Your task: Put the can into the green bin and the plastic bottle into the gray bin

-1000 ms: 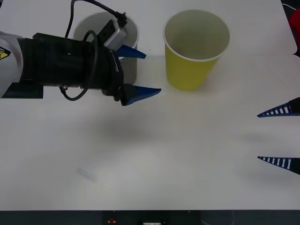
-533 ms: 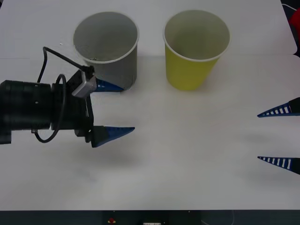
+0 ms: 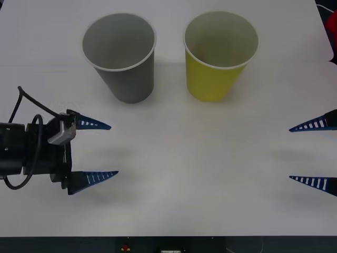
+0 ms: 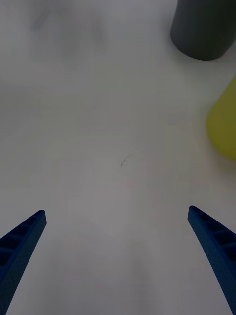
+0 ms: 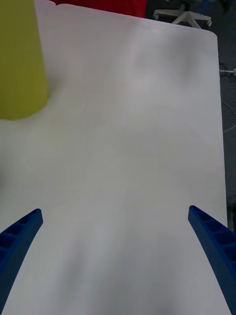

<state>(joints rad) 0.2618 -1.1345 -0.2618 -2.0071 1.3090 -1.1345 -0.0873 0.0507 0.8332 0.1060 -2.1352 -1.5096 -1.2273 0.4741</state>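
The gray bin (image 3: 120,55) stands upright at the back left of the white table, with the green bin (image 3: 220,55) upright beside it on the right. I can see only partway into each bin from here. The can and the plastic bottle are out of view. My left gripper (image 3: 107,149) hovers open and holding nothing at the near left, well in front of the gray bin. At the right edge, my right gripper (image 3: 290,154) is also open and holding nothing. The right wrist view shows the gray bin (image 4: 204,29) and the green bin (image 4: 225,123) beyond the right gripper (image 4: 116,211). The left wrist view shows the green bin (image 5: 19,64) beyond the left gripper (image 5: 114,210).
The white table (image 3: 184,158) is bare between the two grippers. Its front edge (image 3: 168,237) runs just below them. A red object (image 3: 331,31) sits past the table's far right corner, and a chair base (image 5: 182,17) stands on the floor beyond the table.
My left arm has drawn back from beside the gray bin toward the near left of the table, with its fingers still open. The right arm has not moved.
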